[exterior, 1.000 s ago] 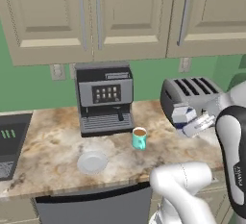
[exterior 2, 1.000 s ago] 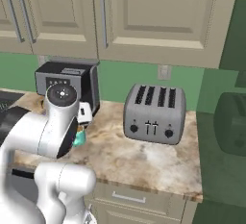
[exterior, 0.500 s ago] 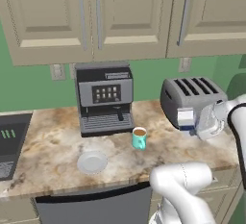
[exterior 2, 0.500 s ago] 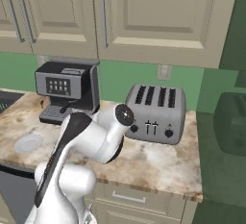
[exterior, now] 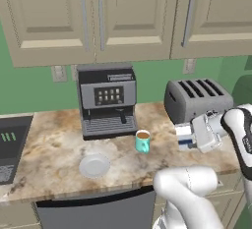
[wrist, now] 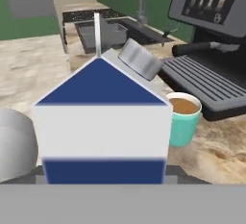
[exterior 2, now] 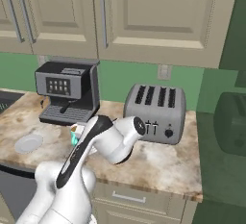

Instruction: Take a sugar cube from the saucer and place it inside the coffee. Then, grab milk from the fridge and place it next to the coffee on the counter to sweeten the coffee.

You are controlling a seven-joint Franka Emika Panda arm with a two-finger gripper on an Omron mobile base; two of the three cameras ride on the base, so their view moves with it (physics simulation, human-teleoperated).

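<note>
Fingers (exterior: pixel 189 137) clamped on the milk (wrist: pixel 101 122), carried above the counter (exterior: pixel 54 142), coffee (exterior: pixel 142 141) near

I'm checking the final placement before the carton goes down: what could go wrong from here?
1. The milk is held in the gripper close to the coffee. Swinging in too low could knock the full mug and spill it.
2. The toaster sits right behind the carton, so a wide swing could clip it.
3. The carton is above the counter; releasing now would likely tip it.
</note>
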